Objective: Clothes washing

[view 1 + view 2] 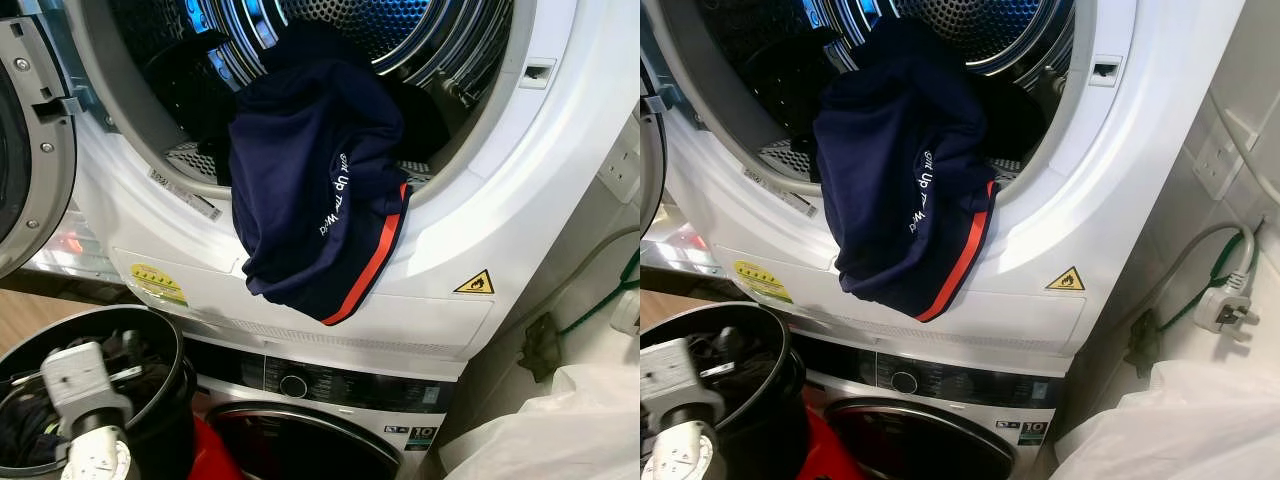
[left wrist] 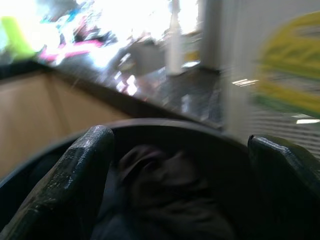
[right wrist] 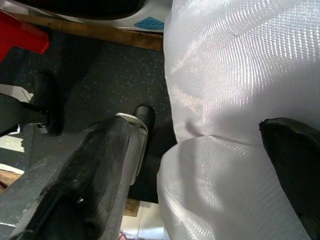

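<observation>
Navy garment (image 1: 315, 190) draped over upper drum's rim (image 1: 480, 215), half loaded; below it, left gripper (image 2: 180, 185) and right gripper (image 3: 200, 190), fingers spread, empty.

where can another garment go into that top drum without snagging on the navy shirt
The upper drum has bare room above and to the right of the navy shirt, toward the door latch slot. The lower rim is crowded: the shirt drapes over it, dark clothes behind. The black bucket is partly full, with the left gripper over it.
</observation>
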{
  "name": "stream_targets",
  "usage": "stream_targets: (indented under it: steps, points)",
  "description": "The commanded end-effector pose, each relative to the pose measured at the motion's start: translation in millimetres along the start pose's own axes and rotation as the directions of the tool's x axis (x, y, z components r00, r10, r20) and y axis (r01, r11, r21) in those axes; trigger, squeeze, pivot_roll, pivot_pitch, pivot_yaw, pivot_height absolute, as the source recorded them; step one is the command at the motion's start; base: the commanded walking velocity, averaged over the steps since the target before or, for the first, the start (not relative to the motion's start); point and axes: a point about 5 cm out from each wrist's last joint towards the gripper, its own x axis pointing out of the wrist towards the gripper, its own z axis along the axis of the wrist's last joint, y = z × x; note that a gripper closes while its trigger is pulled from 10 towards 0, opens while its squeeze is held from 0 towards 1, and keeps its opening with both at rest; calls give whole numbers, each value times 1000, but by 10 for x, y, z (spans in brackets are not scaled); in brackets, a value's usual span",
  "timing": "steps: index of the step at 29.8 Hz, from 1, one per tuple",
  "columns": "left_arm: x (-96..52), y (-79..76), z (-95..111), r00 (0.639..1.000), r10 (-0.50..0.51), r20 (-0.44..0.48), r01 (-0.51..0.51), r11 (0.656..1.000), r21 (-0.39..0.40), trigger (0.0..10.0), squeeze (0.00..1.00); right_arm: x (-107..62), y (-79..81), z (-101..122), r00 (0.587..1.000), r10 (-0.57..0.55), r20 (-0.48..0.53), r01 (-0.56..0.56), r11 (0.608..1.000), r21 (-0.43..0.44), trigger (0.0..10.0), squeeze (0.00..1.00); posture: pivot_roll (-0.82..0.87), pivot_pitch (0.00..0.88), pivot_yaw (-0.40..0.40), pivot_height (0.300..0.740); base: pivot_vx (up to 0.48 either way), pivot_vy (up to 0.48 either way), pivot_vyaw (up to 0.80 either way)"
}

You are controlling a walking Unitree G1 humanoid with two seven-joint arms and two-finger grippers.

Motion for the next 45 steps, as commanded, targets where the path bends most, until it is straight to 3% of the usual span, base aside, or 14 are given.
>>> stream_targets:
  steps: [1,6,10,11,12,13,17,22,28,35,37,38,42,45]
  points:
    - [43,111,-86,997,57,-60,-59,998,-22,10000,0,-7,-32,-39,1000,-6,-12,6,1000,-4,10000,0,71,0,-16,740,0,0,0]
    - [251,246,-150,987,102,-126,-107,994,-27,10000,0,-9,-47,-37,1000,-5,-11,5,1000,0,10000,0,71,0,-25,740,0,0,0]
    - [467,281,-195,979,69,-192,-82,995,-60,10000,0,-16,-110,-25,1000,-15,-10,15,1000,-1,10000,0,70,0,-28,740,0,0,0]
    - [493,271,-216,976,49,-212,-62,997,-52,10000,659,-19,-126,-27,1000,-18,-11,18,1000,-2,10000,0,71,0,-31,740,0,0,0]
    - [493,271,-216,976,49,-212,-62,997,-52,10000,659,-19,-126,-27,1000,-18,-11,18,1000,-2,10000,0,71,0,-31,740,0,0,0]
    - [528,273,-218,975,46,-219,-59,997,-55,10000,1000,-21,-145,-26,1000,-21,-13,20,1000,-4,10000,0,64,0,-27,740,0,0,0]
    - [834,179,-118,968,5,-250,-21,998,-61,10000,1000,-33,-226,-13,999,-32,-14,32,999,-18,10000,0,71,0,-38,740,0,0,0]
    - [940,87,-72,963,11,-270,-35,996,-86,10000,1000,-34,-226,-20,999,-30,-14,30,999,-24,10000,0,69,0,-44,740,0,0,0]
    - [833,46,-258,902,100,-419,-176,973,-147,10000,1000,-34,-227,-15,1000,-26,-13,26,999,-30,10000,0,77,0,-50,740,0,0,0]
    - [700,18,-370,872,112,-477,-194,973,-127,10000,1000,-34,-231,-8,1000,-21,-17,20,999,-45,10000,0,91,0,-56,740,0,0,0]
    - [722,62,-343,862,138,-488,-236,961,-145,10000,1000,-34,-240,12,1000,-21,-13,20,999,-44,10000,0,91,0,-55,740,0,0,0]
    - [724,101,-352,834,161,-528,-306,931,-199,10000,1000,-34,-246,22,1000,-23,-11,22,999,-41,10000,0,94,0,-60,740,0,0,0]
    - [690,119,-413,782,166,-600,-365,903,-226,10000,1000,-33,-243,25,1000,-18,-13,17,999,-52,10000,0,93,0,-61,740,0,0,0]
    - [711,73,-347,787,155,-597,-367,896,-251,10000,1000,-32,-248,48,1000,-19,-9,18,998,-52,10000,0,93,0,-56,740,0,0,0]
